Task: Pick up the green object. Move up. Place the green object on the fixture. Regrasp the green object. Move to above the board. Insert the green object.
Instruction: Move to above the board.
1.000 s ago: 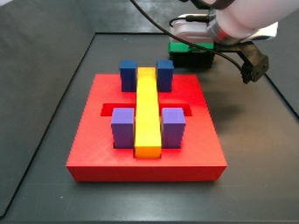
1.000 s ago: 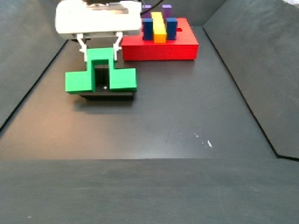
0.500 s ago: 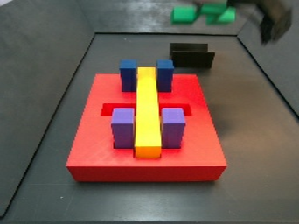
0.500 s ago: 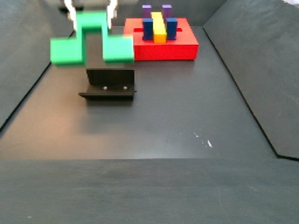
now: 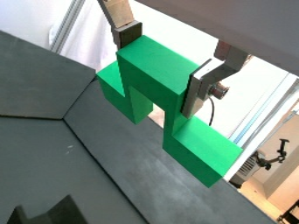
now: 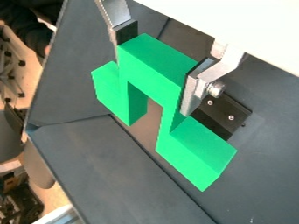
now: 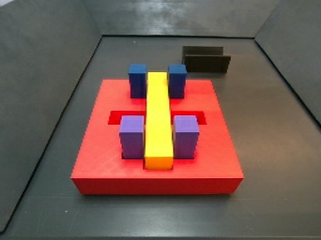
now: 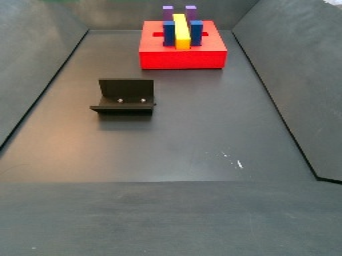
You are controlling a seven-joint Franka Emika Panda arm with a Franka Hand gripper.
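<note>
Green object held high, almost out of both side views

The hand (image 5: 173, 63) is clamped on the green object (image 5: 158, 92), its silver fingers (image 6: 208, 74) pressing the raised middle in both wrist views, with the two side arms hanging free below the pads. Neither side view shows the hand, and only a green sliver of the piece shows at the top edge of one, so both are judged to be well above the tabletop. The fixture (image 8: 124, 97) stands empty near one side edge, well apart from the board (image 7: 157, 159), which carries the yellow bar (image 7: 157, 117) with blue and purple blocks beside it. The step in hand looks like the move to above the board: keep the piece level and the grip firm, line it up over an open slot, then descend straight. No brand, label or writing can be read anywhere.
</note>
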